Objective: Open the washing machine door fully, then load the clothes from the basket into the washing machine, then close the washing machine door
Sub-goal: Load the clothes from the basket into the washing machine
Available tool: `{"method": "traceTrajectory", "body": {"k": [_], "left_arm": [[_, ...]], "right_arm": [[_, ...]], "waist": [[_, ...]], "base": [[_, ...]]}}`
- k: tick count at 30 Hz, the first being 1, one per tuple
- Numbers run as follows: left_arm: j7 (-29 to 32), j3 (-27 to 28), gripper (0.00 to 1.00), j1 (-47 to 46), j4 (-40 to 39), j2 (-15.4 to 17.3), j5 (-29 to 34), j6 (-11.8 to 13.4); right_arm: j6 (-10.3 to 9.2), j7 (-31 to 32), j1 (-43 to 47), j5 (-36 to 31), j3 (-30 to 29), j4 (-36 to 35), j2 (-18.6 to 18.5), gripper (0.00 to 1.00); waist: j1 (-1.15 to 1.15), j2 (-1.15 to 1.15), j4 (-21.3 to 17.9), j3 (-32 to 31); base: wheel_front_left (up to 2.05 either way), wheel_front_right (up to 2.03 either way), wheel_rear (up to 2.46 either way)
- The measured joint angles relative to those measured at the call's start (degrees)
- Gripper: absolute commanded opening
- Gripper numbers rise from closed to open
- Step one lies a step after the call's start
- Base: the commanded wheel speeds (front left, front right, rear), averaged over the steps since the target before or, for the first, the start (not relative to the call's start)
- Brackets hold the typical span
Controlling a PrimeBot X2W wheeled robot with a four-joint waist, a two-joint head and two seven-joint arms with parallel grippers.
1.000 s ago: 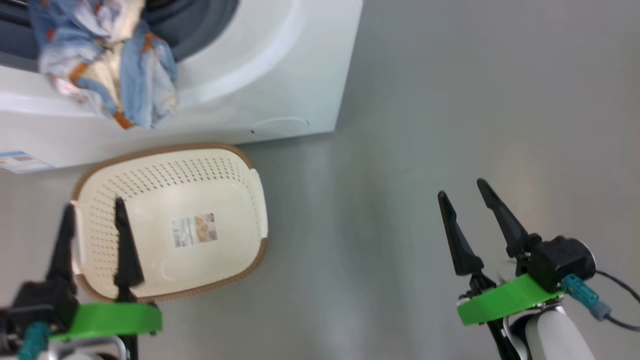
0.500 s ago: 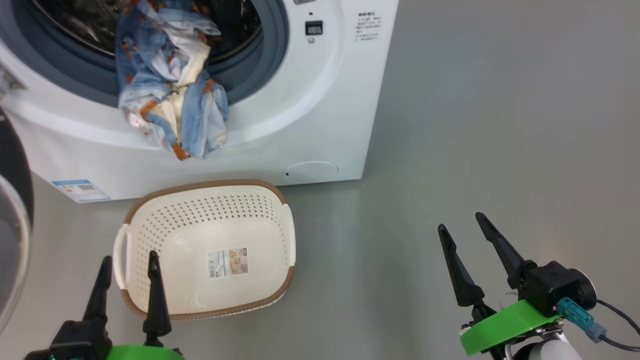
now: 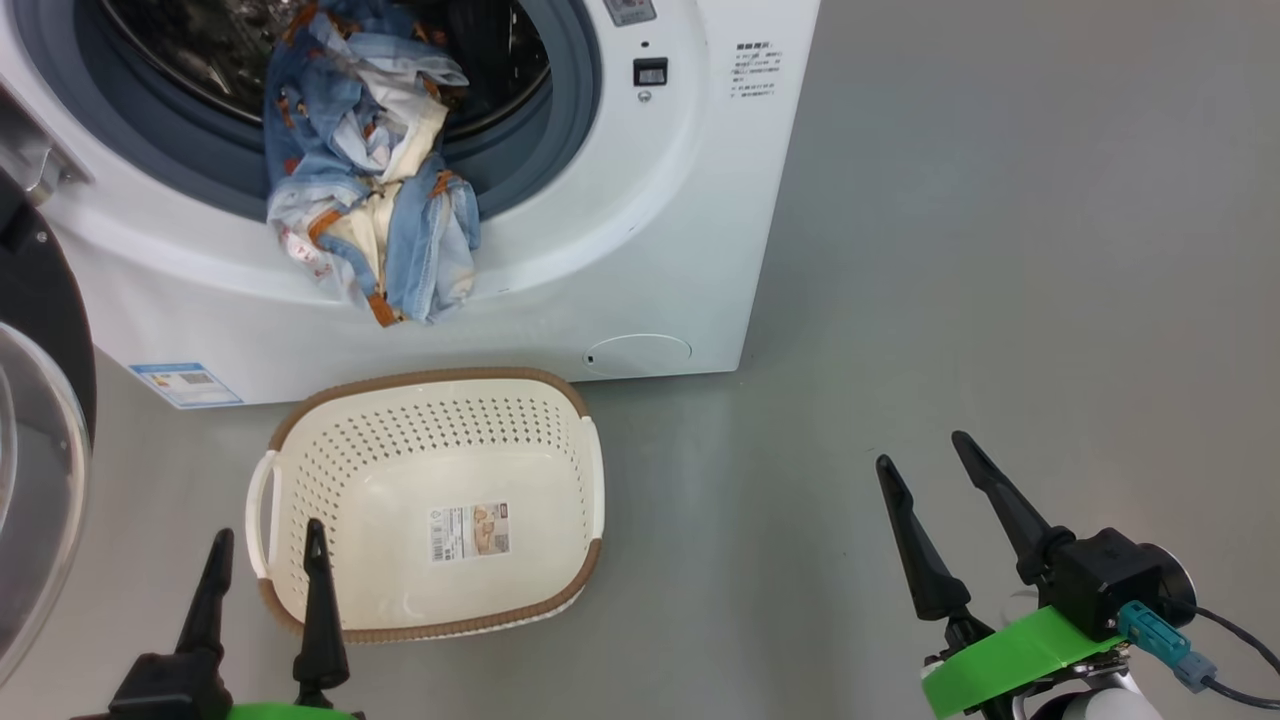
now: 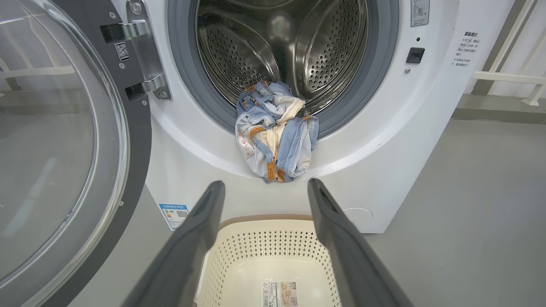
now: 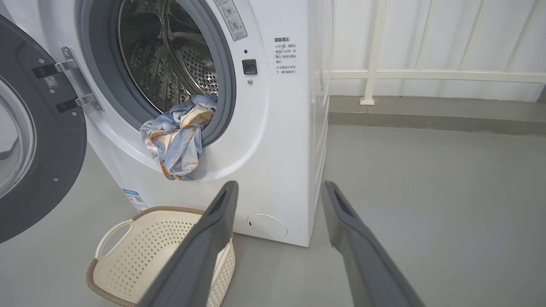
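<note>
loading unfinished; light blue printed fabric clothes (image 3: pixel 370 200) draped over big white washing machine (image 3: pixel 650 250) lip, well beyond left gripper (image 3: pixel 268 530) and right gripper (image 3: pixel 921 448), fingers apart, empty; next: push inside, shut round black door (image 3: pixel 45 310).

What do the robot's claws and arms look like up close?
The left claw and right claw each have two long, thin black fingers that narrow to points. Behind the right claw are a bright green plate, a black block and a teal plug with a dark cable. Its forearm is white.
</note>
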Motion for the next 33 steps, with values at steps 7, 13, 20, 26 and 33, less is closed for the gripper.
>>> {"method": "traceTrajectory", "body": {"k": [7, 13, 20, 26, 33], "left_arm": [[0.0, -0.05, 1.0, -0.02, 0.36, -0.03, -0.4, 0.0], [-0.01, -0.4, 1.0, -0.1, 0.64, -0.05, -0.4, 0.0], [0.0, -0.36, 1.0, -1.65, 1.41, -0.05, -0.77, -0.01], [1.24, 0.11, 1.0, -5.42, 4.48, -0.11, -3.27, -1.68], [2.64, 0.46, 1.0, -12.2, 10.37, 0.25, -4.11, -4.83]], "right_arm": [[0.0, 0.04, 0.0, -0.08, -0.01, -0.32, 0.0, 1.0], [0.0, 0.04, -0.01, -0.08, -0.01, -0.63, 0.0, 1.0], [0.0, 0.03, -0.05, -0.08, 0.18, -1.13, 0.0, 1.0], [0.0, 0.02, -0.58, -0.05, 0.73, -1.75, -0.01, 1.0], [0.0, -0.74, -3.68, 0.23, 2.09, -1.46, -0.02, 1.0]], "waist": [[0.0, 0.0, 0.04, 0.46], [0.0, 0.0, -0.04, 0.97], [0.0, 0.0, -0.47, 2.65], [0.0, 0.0, -1.35, 5.1], [0.0, 0.0, -3.33, 8.1]], "base": [[0.0, 0.0, 0.0], [0.0, 0.0, 0.0], [0.0, 0.0, 0.0], [0.0, 0.0, 0.0], [0.0, 0.0, 0.0]]}}
